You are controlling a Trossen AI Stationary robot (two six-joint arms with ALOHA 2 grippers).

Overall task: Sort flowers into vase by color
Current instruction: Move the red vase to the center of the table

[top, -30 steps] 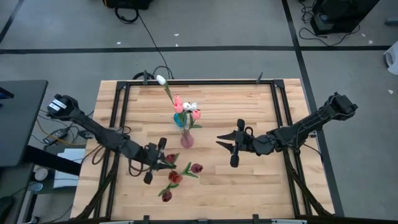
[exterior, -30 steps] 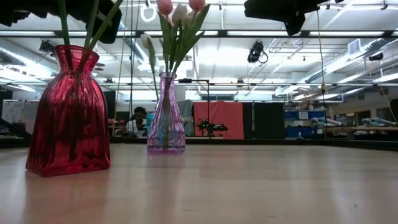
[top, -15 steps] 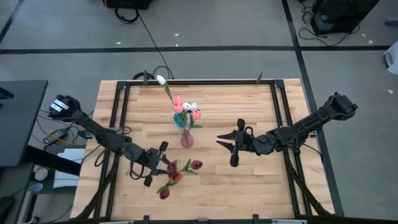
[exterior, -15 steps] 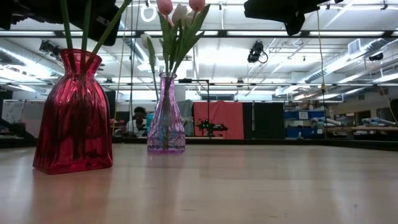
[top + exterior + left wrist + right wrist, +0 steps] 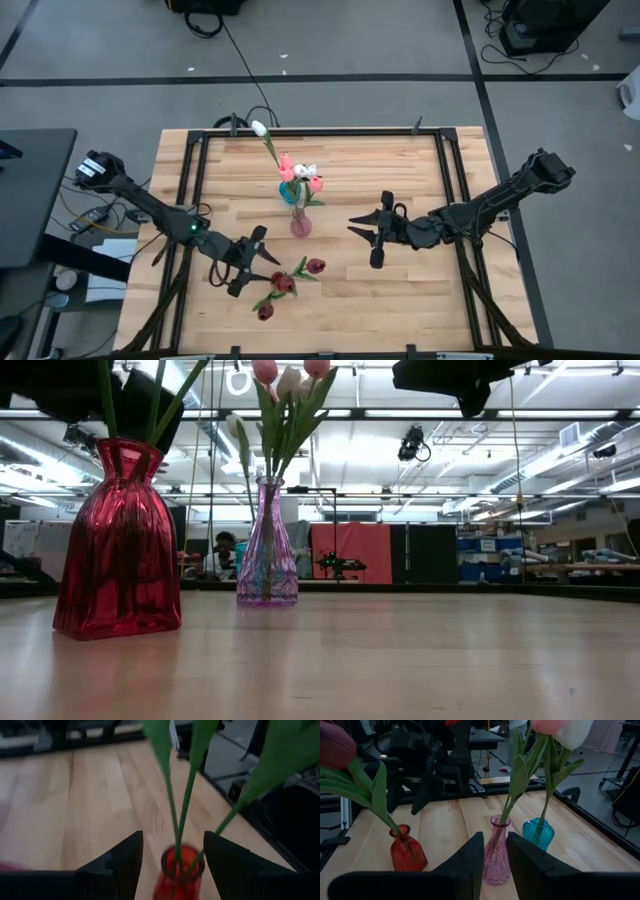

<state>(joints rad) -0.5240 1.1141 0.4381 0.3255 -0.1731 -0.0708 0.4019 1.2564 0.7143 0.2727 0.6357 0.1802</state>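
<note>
Wooden desk [image 5: 400, 300] w/ black frame, grey floor around; lab room w/ ceiling lights behind in low view. Three vases on desk: red vase [image 5: 118, 545] at front-left w/ maroon tulips [image 5: 285, 284] in it, pink vase [image 5: 266, 545] mid-desk, teal vase [image 5: 538, 832] behind it; pink and white tulips [image 5: 300, 174] stand in those two, can't tell which stem sits in which. One white tulip [image 5: 260, 128] leans out toward far edge.

Left hand [image 5: 243, 262] hovers just beside the red vase, fingers wide, one each side of the vase neck and stems in left wrist view, holding nothing, not touching glass as far as visible. Right hand [image 5: 374, 232] waits mid-right, well apart from vases, fingers slightly open, empty.

Handling, judged: tulips are light, stems thin, bendy, prob. slick plastic; heads soft, crush easily. Best grip is on bare stem below the leaves, not on head or leaf. Vases are glass, narrow neck, top-heavy w/ long stems, so a sideways tug on a stem could tip one; lift stems straight up. No loose flowers seen lying on desk, sort looks near done.
</note>
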